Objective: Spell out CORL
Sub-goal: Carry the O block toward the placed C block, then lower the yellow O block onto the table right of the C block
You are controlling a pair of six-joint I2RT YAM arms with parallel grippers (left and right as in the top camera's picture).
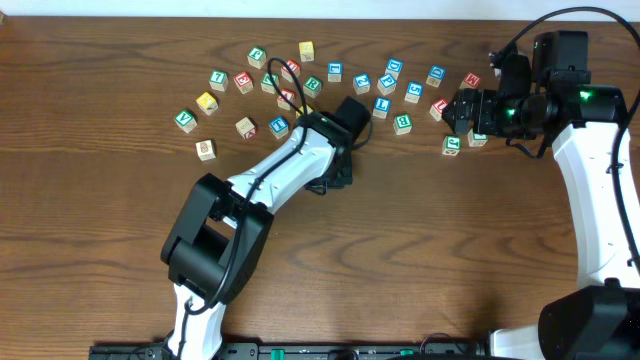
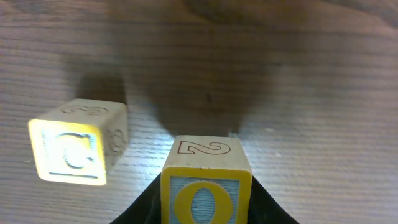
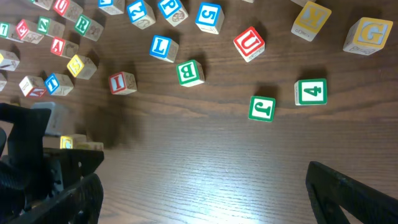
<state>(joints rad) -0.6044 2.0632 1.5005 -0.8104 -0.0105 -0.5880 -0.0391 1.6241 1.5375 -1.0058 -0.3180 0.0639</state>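
Note:
My left gripper is shut on a yellow-framed O block with a red 2 on one side, low over the table. A C block, brightly lit, stands on the table to its left with a gap between them. In the overhead view the left gripper is at the table's middle, below the block pile. My right gripper is open and empty above bare wood. A blue L block and a green R block lie in the scattered pile beyond it.
Several loose letter blocks lie across the far side of the table. Near the right gripper are a green J, a green 4, a green B, a red U and a red I.

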